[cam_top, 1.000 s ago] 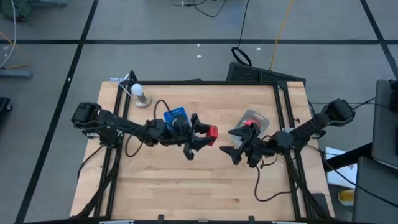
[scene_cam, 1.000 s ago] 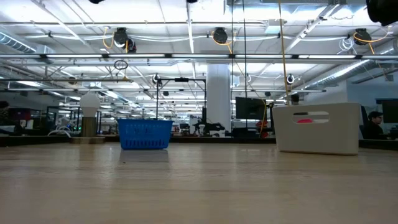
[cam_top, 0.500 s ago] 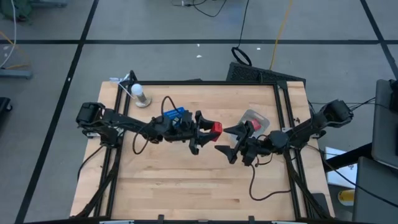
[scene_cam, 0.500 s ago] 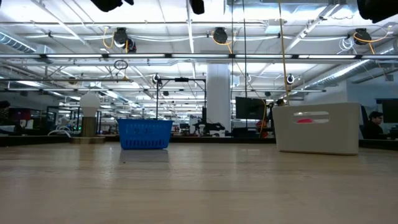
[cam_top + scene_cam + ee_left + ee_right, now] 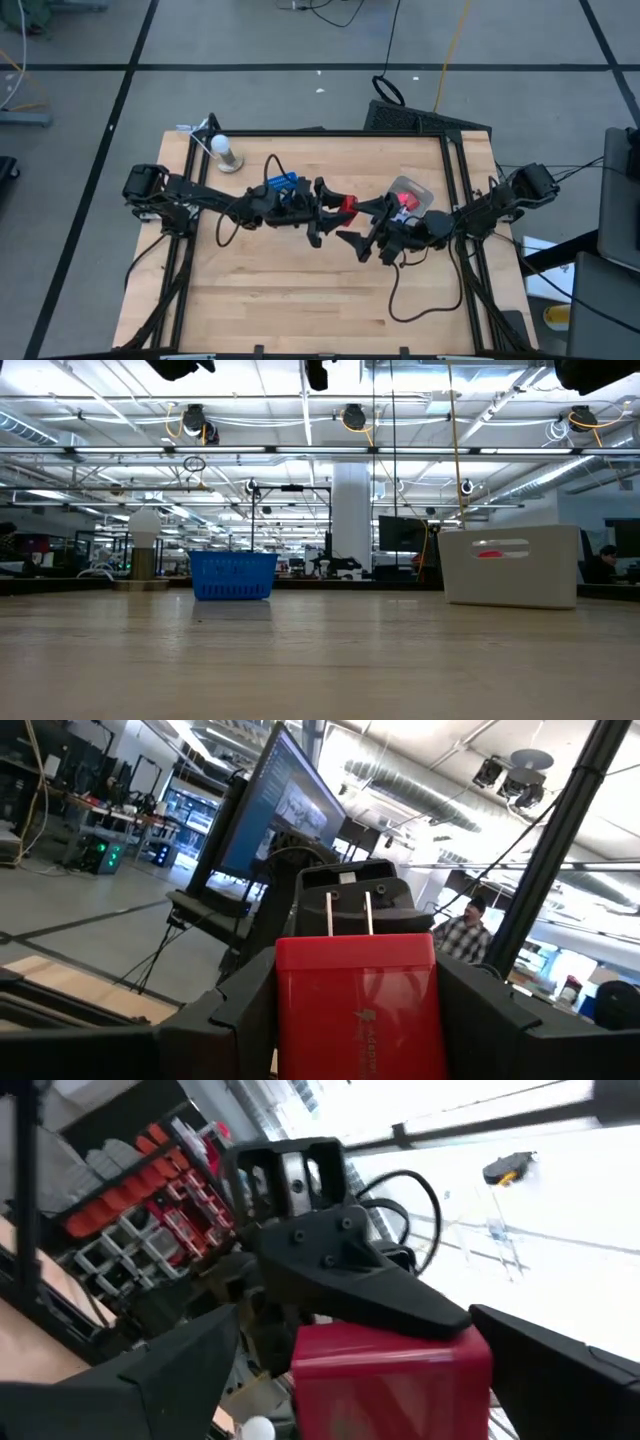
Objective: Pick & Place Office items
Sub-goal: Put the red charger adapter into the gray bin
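Seeing a handover pose above mid-table.
Item: we see a red block (image 5: 357,1005), a boxy glossy plastic plug with two metal prongs on top.
Marking: we make out a faint embossed logo and line of text on its face, unreadable.
Location: we place it in the air over the table centre, between the two grippers, red showing in the high view (image 5: 347,204).
Left gripper (image 5: 333,207): we see its dark matte fingers clamped on the block's sides, jaws partly closed.
Right gripper (image 5: 366,227): we see its jaws spread wide on either side of the block, not gripping it.
Table (image 5: 300,290): light wood planks, black frame.
Blue basket (image 5: 232,575): perforated plastic, behind the left arm.
Grey bin (image 5: 510,566): opaque, something red inside.
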